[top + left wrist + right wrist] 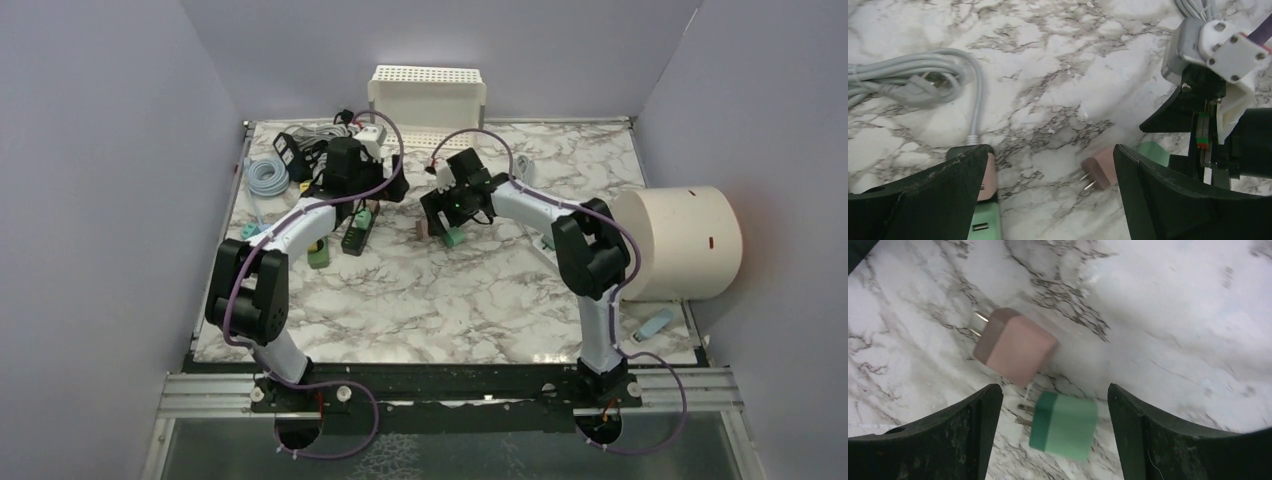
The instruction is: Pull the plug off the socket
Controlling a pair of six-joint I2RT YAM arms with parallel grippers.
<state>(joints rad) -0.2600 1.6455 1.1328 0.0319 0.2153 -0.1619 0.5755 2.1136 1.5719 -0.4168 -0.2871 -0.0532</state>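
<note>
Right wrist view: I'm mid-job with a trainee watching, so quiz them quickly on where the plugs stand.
1. True or false: the right pincer is clamped on the loose pink plug.
2. How many loose plugs show in the right wrist view? A) one B) two C) three
3. Fill in: in the left wrist view, the plugs seated in the power strip are ____ in colour.
Key: 1 false, the pincer is open and the plug lies on the table. 2 B, the pink one and the green plug. 3 pink and green, the seated plugs.
</note>
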